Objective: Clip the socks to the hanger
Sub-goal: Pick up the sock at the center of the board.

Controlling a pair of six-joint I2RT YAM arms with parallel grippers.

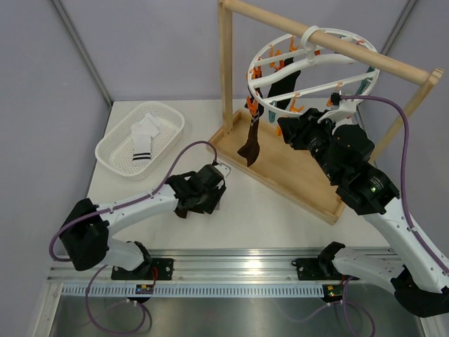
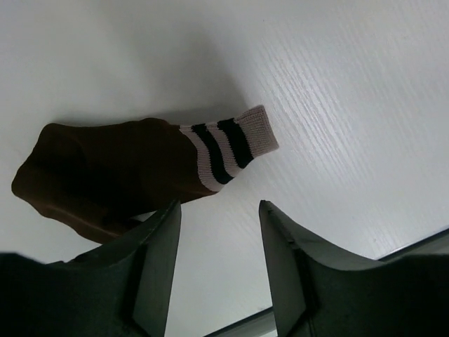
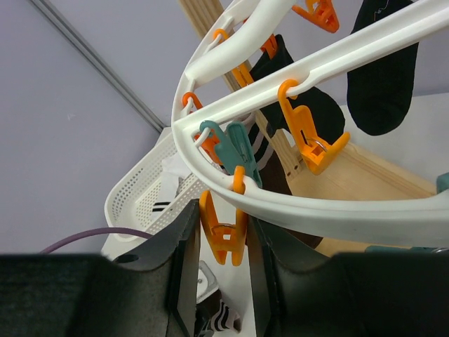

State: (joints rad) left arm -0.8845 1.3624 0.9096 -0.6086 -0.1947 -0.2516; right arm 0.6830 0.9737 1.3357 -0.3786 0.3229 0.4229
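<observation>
Grained white table (image 2: 337, 105) bears soft brown sock (image 2: 105, 175).

Left arm (image 1: 140, 203) low, jaws parted — right arm (image 1: 361, 179) raised, jaws clamped

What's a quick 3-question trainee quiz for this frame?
1. True or false: the left gripper is holding the brown sock.
2. Which colour is the clip pinched by the right gripper? A teal, B orange, C white.
3. Where does the white striped sock lie?
Key: 1 false, it lies on the table beyond open jaws. 2 B. 3 in the basket.
</observation>
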